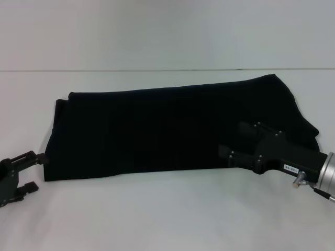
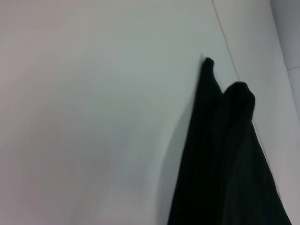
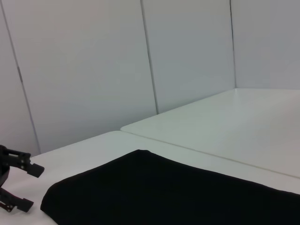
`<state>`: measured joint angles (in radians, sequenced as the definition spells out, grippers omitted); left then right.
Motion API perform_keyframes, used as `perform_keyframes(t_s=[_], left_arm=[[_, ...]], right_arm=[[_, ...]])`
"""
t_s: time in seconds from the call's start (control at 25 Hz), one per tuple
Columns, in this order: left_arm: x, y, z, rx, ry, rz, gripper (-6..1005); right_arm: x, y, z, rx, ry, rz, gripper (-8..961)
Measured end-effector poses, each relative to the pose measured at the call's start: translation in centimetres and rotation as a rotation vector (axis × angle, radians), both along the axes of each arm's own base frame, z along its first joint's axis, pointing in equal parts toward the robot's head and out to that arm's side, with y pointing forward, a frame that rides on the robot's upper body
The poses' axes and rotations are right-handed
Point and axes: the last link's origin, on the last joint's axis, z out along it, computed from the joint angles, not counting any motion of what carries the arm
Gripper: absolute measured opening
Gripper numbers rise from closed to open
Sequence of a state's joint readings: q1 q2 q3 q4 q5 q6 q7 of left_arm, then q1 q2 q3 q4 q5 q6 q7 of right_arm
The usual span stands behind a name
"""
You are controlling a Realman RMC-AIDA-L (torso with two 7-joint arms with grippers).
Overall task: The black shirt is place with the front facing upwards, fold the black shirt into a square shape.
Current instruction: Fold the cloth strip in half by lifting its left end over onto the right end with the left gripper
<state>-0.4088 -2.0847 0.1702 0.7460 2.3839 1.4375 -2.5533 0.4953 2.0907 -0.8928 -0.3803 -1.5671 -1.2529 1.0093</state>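
Nearest the head camera, two black robot grippers sit at the lower corners of a white table (image 1: 167,219). Low on the robot's left, the left gripper (image 1: 32,170) has its two fingers spread apart with nothing between them; its upper fingertip is just beside the shirt's near left corner. Reaching in from the right, the right gripper (image 1: 233,141) hovers over or rests on the right part of the cloth. Its fingers are open and grip no fabric, though black metal merges with black cloth.

Across the middle of the table lies the black shirt (image 1: 157,133), already folded into a long horizontal band, wider than it is deep. No lettering or label shows on it. Its fabric looks soft, matte and limp, with a rounded, bulging right end and a slightly layered left edge.

As a judgement, the band still needs folding end over end to become square. The risks are these: the left gripper could pinch only the top layer, so the layers slide apart; or a one-sided lift could drag the whole band across the smooth tabletop and skew the fold.
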Motion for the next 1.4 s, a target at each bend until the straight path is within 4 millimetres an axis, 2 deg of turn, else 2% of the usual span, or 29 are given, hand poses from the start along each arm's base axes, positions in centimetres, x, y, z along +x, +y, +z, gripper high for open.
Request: perform_keyframes(t_s=[1.12, 1.4], left_arm=[[0.4, 1.7, -0.8, 0.001, 0.006, 0.010, 908], [1.4, 3.2, -1.6, -0.011, -0.007, -0.015, 908]], right_arm=[[-0.4, 0.1, -0.3, -0.009, 0.003, 0.008, 947], [-0.6, 0.2, -0.4, -0.012, 0.002, 0.014, 948]])
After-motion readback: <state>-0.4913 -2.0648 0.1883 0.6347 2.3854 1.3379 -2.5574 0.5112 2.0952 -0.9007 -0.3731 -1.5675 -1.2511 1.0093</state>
